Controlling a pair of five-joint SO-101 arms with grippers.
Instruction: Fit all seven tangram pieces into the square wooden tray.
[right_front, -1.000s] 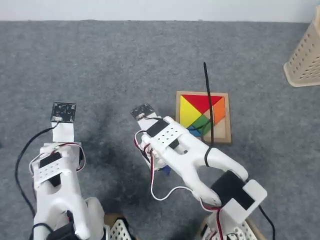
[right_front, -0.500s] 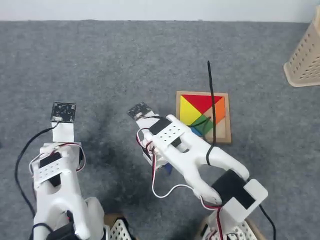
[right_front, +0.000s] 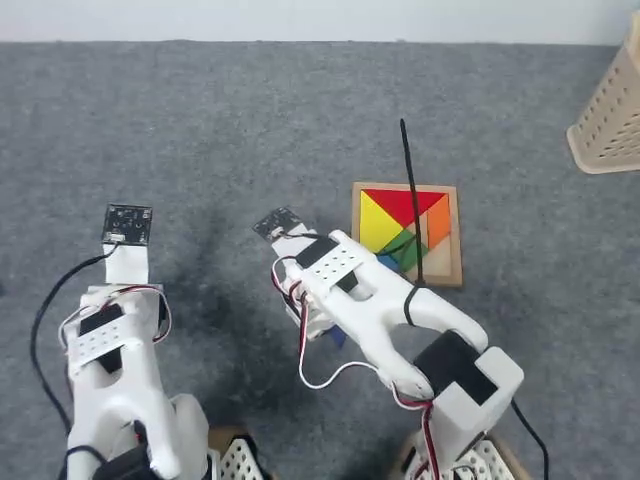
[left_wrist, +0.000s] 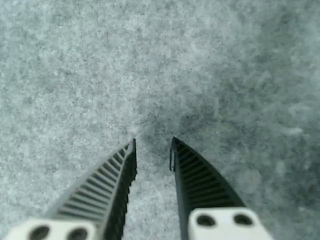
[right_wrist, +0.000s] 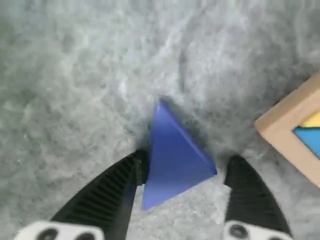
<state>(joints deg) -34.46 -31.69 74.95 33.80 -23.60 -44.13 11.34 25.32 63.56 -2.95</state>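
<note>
Grey carpet (right_front: 200, 120): right gripper (right_wrist: 190, 159) jaws apart, straddling blue triangle (right_wrist: 172, 160); off-centre closing could pivot it free.

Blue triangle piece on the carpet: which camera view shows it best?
The right wrist view. There the blue triangle lies on the carpet between the open fingers of the right pincer, almost wholly visible. The high view gives just a small blue corner poking out beneath the right arm.
</note>
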